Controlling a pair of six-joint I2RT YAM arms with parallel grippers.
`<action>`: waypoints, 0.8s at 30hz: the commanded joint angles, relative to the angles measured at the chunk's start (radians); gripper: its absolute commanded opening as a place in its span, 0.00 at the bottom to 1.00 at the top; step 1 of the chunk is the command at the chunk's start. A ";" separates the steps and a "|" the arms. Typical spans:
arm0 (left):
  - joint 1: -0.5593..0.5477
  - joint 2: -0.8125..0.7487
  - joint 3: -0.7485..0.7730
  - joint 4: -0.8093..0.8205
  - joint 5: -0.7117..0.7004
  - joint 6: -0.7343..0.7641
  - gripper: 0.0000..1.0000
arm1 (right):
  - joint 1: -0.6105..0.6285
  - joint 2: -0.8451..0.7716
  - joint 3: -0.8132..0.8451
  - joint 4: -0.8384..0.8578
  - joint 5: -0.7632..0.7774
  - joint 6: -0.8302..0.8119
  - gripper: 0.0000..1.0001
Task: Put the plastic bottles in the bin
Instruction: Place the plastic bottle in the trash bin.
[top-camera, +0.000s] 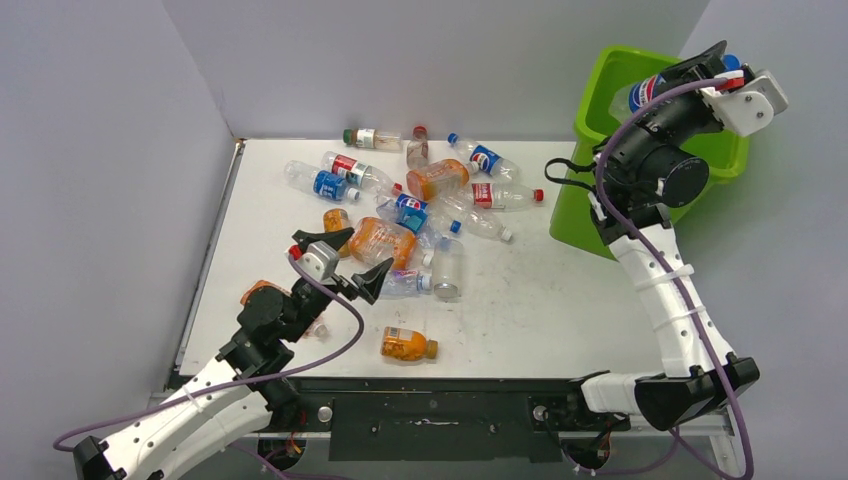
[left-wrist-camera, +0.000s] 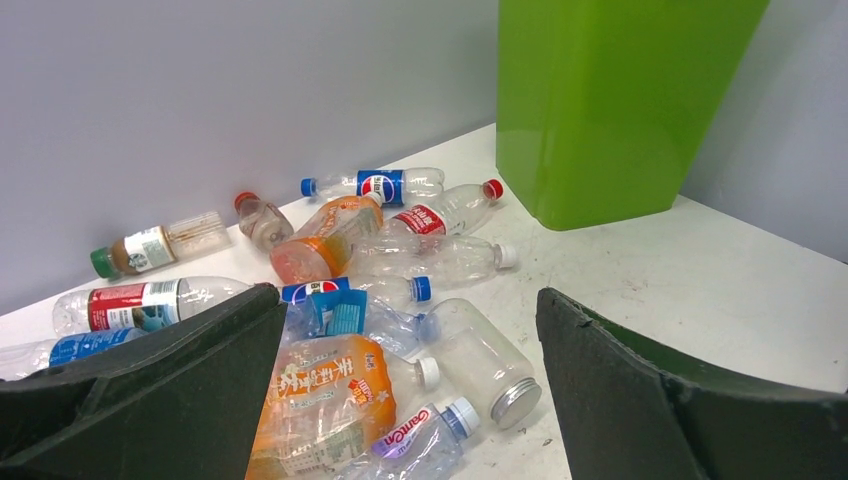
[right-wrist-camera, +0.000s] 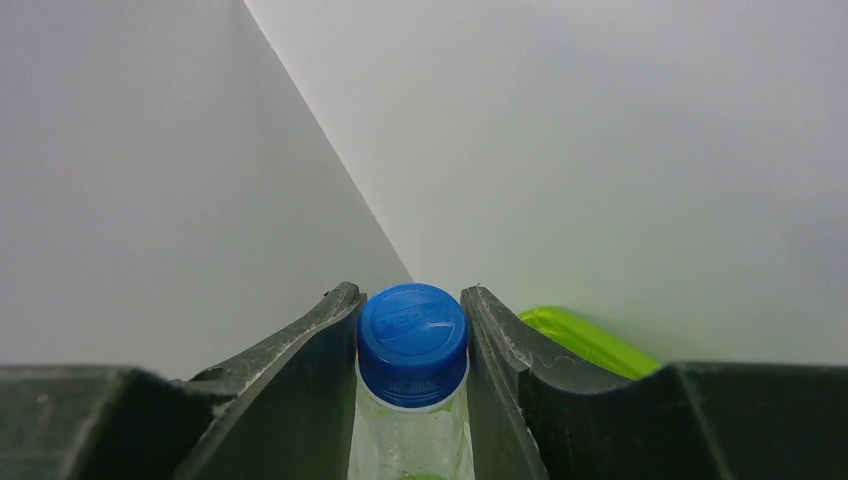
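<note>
Several plastic bottles (top-camera: 420, 205) lie in a heap on the white table, and the same heap shows in the left wrist view (left-wrist-camera: 330, 300). The lime-green bin (top-camera: 600, 175) stands at the table's far right edge; its side shows at the top right of the left wrist view (left-wrist-camera: 600, 110). My right gripper (top-camera: 722, 68) is raised over the bin, shut on a clear Pepsi bottle (top-camera: 645, 92) with a blue cap (right-wrist-camera: 412, 340). My left gripper (top-camera: 345, 258) is open and empty, just in front of the heap, above an orange-label bottle (left-wrist-camera: 320, 400).
One orange bottle (top-camera: 408, 345) lies alone near the table's front edge. Another orange bottle (top-camera: 262, 290) lies by the left arm. A clear jar with a metal lid (left-wrist-camera: 485, 360) lies on the table. Grey walls close the left and back sides.
</note>
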 joint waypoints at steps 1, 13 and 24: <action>-0.008 0.001 0.016 0.013 -0.015 0.017 0.96 | -0.014 0.017 0.040 -0.033 -0.033 0.068 0.05; -0.014 0.019 0.022 -0.003 -0.022 0.029 0.96 | -0.193 0.113 0.044 -0.275 -0.012 0.391 0.05; -0.013 0.020 0.025 -0.005 -0.017 0.026 0.96 | -0.261 0.186 0.060 -0.480 -0.081 0.601 0.45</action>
